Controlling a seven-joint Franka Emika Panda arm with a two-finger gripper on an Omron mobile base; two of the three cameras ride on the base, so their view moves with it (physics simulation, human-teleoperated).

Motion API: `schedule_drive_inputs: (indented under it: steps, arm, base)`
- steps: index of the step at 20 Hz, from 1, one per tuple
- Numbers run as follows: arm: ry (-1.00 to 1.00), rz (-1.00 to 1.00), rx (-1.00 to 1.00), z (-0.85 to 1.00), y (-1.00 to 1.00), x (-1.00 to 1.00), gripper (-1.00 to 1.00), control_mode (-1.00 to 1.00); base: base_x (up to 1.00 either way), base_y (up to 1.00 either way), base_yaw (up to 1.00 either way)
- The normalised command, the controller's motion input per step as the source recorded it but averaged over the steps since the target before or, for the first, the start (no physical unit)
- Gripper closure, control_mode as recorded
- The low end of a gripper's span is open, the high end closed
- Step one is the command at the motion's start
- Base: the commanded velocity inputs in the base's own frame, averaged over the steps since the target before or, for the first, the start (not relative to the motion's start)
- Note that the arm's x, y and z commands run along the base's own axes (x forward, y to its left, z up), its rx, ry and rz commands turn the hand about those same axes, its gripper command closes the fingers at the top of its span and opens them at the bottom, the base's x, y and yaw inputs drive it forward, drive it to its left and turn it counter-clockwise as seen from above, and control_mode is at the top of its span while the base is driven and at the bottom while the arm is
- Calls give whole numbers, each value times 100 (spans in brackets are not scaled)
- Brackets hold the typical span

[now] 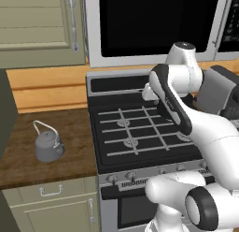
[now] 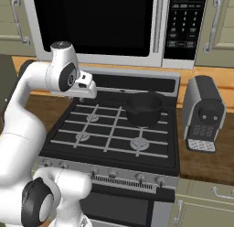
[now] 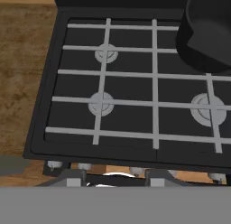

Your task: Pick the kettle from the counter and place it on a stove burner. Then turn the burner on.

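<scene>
Grey kettle [image 1: 48, 145] sits upright on the counter [image 1: 28, 165], handle arching up-left; end effector state unclear.

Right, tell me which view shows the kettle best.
The left base view: the kettle stands whole and unblocked on the counter, left of the stove, handle arched up. In the right base view the arm covers that side; the hand view looks at the stove burners.

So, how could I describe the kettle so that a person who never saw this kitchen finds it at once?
Start at the black stovetop below the microwave, then look to the dark wood counter on its left in the left base view. The kettle stands there alone: small, squat, grey metal, with a thin arched wire handle. The black pot on the stove is wider and darker.
</scene>
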Motion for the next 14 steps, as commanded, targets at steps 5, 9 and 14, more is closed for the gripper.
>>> schedule_drive_inputs:
  steps: [5, 9, 14]
  arm:
    - [-12, 8, -4, -23, 44, -37, -100, -100]
    - [-17, 15, -3, -5, 100, -27, -100, -100]
    - [-14, 21, 0, 0, 100, -21, -100, -100]
  base:
    - [0, 0, 0]
    - [0, 0, 0]
    - [0, 0, 0]
